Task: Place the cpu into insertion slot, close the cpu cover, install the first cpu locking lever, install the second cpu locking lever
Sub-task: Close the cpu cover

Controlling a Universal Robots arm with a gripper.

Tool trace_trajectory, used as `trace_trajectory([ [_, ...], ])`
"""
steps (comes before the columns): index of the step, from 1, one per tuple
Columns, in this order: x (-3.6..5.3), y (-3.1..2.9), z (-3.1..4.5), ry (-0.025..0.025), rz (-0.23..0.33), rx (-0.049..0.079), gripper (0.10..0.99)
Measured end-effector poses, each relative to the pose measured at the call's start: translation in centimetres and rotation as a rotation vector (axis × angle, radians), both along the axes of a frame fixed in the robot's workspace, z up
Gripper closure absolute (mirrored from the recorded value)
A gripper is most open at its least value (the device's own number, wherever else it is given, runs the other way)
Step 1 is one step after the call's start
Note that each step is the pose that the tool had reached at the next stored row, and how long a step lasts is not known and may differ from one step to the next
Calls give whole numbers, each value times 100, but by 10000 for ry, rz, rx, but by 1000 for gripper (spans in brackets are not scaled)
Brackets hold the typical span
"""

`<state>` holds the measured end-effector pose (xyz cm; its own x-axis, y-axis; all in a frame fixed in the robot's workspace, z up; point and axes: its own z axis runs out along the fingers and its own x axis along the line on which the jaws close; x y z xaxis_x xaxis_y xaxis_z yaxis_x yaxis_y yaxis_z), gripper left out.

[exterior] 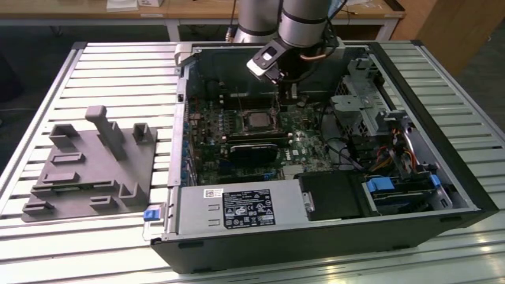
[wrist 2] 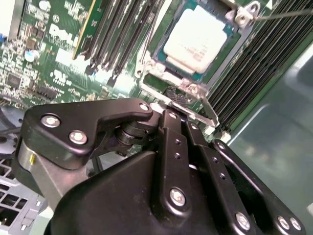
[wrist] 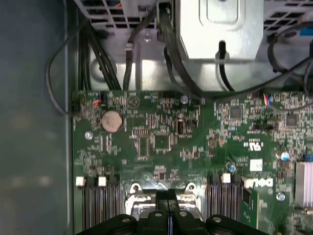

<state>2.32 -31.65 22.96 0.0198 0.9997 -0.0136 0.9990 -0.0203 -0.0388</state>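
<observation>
The arm (exterior: 304,23) was seen reaching down into the open case (exterior: 316,248), which was laid on the slatted worktop (exterior: 118,77). The gripper (exterior: 282,97) was held low over the green board, just beside the slot (exterior: 257,112) on the side toward the drive cage.

And there it was: the cpu (wrist 2: 195,36) was found seated in the slot (wrist 2: 149,68), lying flat and square to it. In the second wrist view it was shown as a small square chip with a pale, dull silver face and softly rounded corners, with a thin blue-green border round its edge. The face was uncovered and evenly lit, with no mark that could be made out. In the exterior view the cpu (exterior: 257,120) was seen as a darker grey square inside a silvery rim.

The gripper (wrist 2: 172,100) was seen drawn narrow, its black fingers brought close together. The ribbed tips were set against the silvery cover (wrist 2: 205,111) at the slot's near edge. The thin plate was not pinched between them; whether it lay flat could not be told. A thin wire lever (wrist 2: 283,13) was seen running off past the far corner of the slot. Long black memory slots (wrist 2: 122,34) were ranged on both sides.

In the first wrist view the gripper (wrist: 169,203) was seen over the silvery frame. The board (wrist: 161,142) was spread beyond it, with a round coin battery (wrist: 111,121) well apart.

A grey moulded fixture (exterior: 87,171) was left on the worktop at the exterior view's left.
</observation>
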Motion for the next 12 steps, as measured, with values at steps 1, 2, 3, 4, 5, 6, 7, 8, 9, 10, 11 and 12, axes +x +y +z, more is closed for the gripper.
trace_trajectory([
  [1,-19,0,0,-9,1,1,980],
  [2,-37,0,0,-17,0,0,980],
  [3,-53,0,0,-26,0,0,980],
  [4,-68,0,0,-35,0,0,980],
  [5,-82,0,0,-44,-1,0,980],
  [6,-95,0,0,-58,0,1,980],
  [7,-107,0,0,-80,1,-1,980],
  [8,-129,0,0,-135,1,0,980],
  [9,-151,1,-1,-217,0,0,980],
  [10,-171,1,-3,-325,0,-5,980],
  [11,-189,1,-5,-426,1,-10,980],
  [12,-206,0,-7,-503,0,-9,980],
])
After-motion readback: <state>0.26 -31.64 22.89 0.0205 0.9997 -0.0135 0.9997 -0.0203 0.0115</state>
